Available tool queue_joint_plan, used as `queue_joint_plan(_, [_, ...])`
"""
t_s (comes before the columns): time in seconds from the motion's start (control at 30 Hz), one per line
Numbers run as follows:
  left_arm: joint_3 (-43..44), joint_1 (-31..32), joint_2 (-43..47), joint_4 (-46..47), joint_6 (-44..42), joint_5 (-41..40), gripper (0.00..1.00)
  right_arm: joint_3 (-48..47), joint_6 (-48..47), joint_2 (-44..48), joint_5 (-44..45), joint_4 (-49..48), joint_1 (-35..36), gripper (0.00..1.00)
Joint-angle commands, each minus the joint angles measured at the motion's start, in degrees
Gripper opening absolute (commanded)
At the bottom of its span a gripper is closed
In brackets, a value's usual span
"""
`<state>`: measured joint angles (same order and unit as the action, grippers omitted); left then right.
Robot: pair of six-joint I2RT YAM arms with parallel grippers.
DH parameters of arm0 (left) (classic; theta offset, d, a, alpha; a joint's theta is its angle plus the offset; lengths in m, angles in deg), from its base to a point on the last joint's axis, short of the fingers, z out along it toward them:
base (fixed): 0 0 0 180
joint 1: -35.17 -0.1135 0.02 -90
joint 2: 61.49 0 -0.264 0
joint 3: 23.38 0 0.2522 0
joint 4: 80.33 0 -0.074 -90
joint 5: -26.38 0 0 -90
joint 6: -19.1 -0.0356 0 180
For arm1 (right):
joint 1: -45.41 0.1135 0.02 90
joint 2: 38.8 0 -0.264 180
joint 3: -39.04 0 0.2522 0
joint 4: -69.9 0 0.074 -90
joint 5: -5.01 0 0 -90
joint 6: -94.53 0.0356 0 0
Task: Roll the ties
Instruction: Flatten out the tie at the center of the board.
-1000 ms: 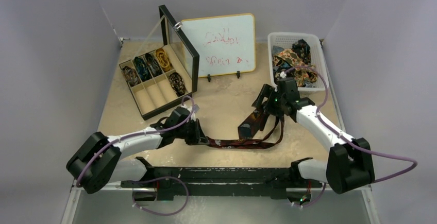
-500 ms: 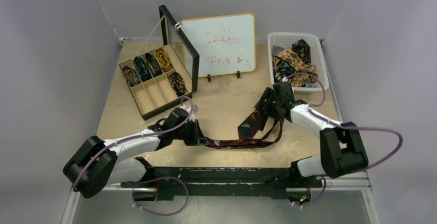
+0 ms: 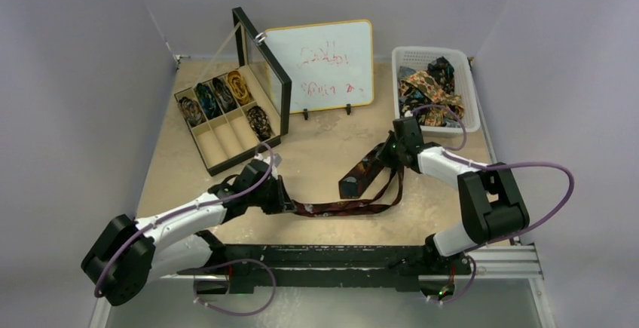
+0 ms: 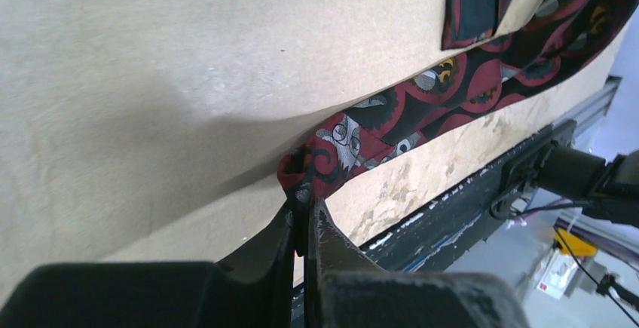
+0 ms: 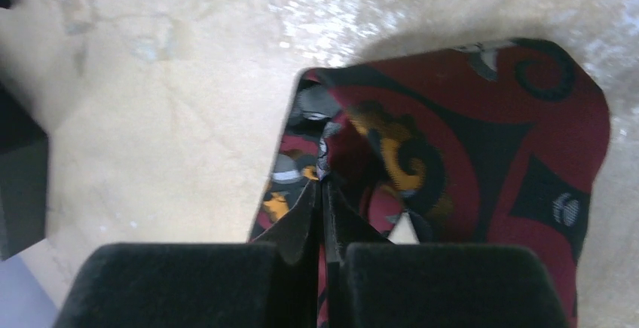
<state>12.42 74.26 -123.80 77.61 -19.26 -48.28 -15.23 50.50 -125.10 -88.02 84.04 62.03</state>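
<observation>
A dark maroon patterned tie (image 3: pixel 343 209) lies on the table in front of the arms. It runs right from my left gripper (image 3: pixel 285 202), loops up, and ends in a wide end (image 3: pixel 354 180). In the left wrist view my left gripper (image 4: pixel 307 196) is shut on a fold of the maroon tie (image 4: pixel 422 102). My right gripper (image 3: pixel 386 156) is down on the upper part of the loop. In the right wrist view my right gripper (image 5: pixel 322 179) is shut, pinching the maroon tie's fabric (image 5: pixel 467 139) at its edge.
An open black box (image 3: pixel 220 160) stands at the back left, with rolled ties (image 3: pixel 226 93) in its compartments and its lid upright. A whiteboard (image 3: pixel 324 64) stands behind the middle. A white basket (image 3: pixel 473 109) of loose ties (image 3: pixel 429 87) sits at the back right.
My right gripper has closed on the tie and its arm has swung in. My left gripper, still shut on a fold of the tie, has shifted slightly left, and the tie with it.
</observation>
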Motion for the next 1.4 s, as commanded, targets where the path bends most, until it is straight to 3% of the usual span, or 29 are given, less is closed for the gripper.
queue_joint_plan(0.0, [3.5,0.0,4.1,-7.4,2.8,-8.2,0.0,-5.3,2.7,1.5,-2.4,-1.6,0.4,0.0])
queue_joint_plan(0.07, [3.5,-0.4,6.1,-9.3,4.2,-10.3,0.0,-7.4,2.0,2.2,-0.8,-1.8,0.4,0.09])
queue_joint_plan(0.17, [3.4,-1.1,7.8,-10.2,4.7,-10.9,0.0,-10.6,-2.6,3.8,-2.8,-0.6,0.7,0.36])
queue_joint_plan(0.33, [4.0,-1.3,7.8,-12.6,5.4,-12.1,0.0,-19.8,-16.9,1.1,-2.9,9.9,0.7,0.64])
queue_joint_plan(0.47, [4.9,-1.3,8.5,-14.3,5.6,-12.8,0.0,-27.8,-26.3,-4.9,1.1,18.9,3.0,0.69])
queue_joint_plan(0.73, [6.1,-1.5,11.5,-19.3,6.2,-15.1,0.0,-26.9,-47.7,-9.4,14.0,15.4,12.1,0.74])
queue_joint_plan(0.9, [6.4,-1.4,11.6,-19.9,4.7,-14.6,0.0,-32.3,-50.2,-16.4,13.7,20.4,12.6,0.73])
queue_joint_plan(1.2, [8.5,-2.4,12.2,-23.0,2.8,-16.7,0.0,-26.3,-49.9,-13.6,12.9,19.3,12.6,0.78])
queue_joint_plan(1.37, [8.3,-4.4,12.3,-22.9,1.4,-15.8,0.0,-28.8,-45.6,-16.1,11.5,22.6,12.6,0.78])
